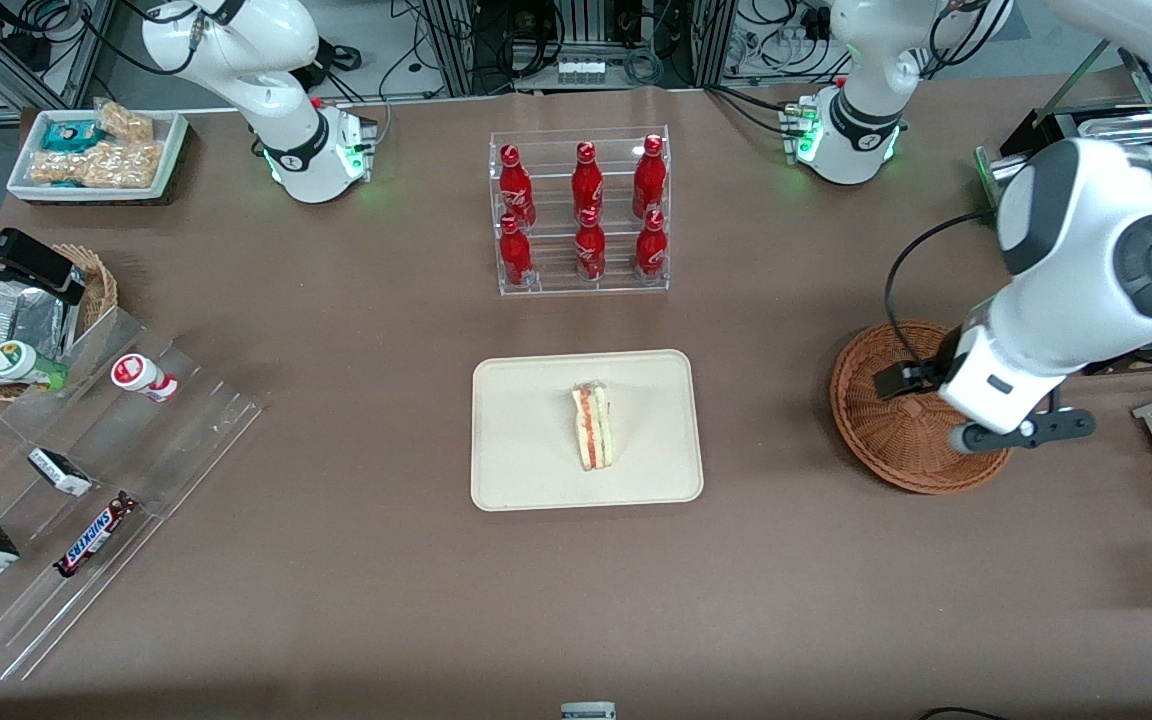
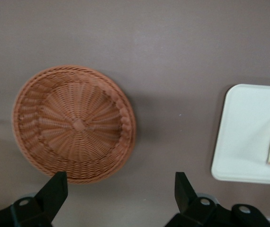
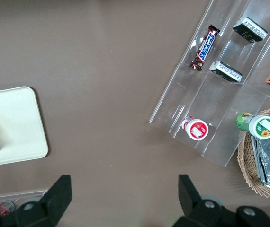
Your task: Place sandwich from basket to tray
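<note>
Sandwich [image 1: 593,428] lay on tray [image 1: 536,470], well apart from gripper [image 2: 121,189]. Basket [image 2: 31,137] held nothing; gripper hovered above it, fingers [image 2: 54,189] spread apart, gripping nothing. Front view hid basket interior under arm; wrist view showed bare weave, plus tray edge and sandwich corner.

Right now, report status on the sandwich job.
Gripper open, above empty wicker basket. Sandwich on tray. Nothing in the way.
</note>
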Robot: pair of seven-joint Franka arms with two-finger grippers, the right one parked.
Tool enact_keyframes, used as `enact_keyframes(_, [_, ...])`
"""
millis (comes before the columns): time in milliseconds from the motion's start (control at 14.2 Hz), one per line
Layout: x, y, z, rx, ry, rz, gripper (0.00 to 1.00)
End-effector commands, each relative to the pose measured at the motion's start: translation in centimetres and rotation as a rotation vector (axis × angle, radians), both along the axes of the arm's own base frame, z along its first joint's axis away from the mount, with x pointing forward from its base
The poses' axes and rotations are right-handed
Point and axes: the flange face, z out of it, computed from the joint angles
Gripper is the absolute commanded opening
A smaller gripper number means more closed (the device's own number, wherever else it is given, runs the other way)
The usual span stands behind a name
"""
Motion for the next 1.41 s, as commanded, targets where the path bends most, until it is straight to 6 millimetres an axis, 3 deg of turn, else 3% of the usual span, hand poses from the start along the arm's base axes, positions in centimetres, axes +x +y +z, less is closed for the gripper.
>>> enact_keyframes(0, [-3.1, 1.2, 2.3, 0.003, -0.004, -0.053, 1.0])
enact_keyframes(281, [-4.2, 4.1, 5.8, 0.012, -0.052, -0.009, 1.0])
enact_keyframes(844, [-6.3, 6.5, 11.8, -0.035, -0.037, -0.116, 1.0])
enact_keyframes(1055, [-6.3, 7.4, 12.3, -0.036, -0.047, -0.146, 1.0])
enact_keyframes(1336, [-6.0, 6.8, 12.1, -0.038, -0.06, -0.155, 1.0])
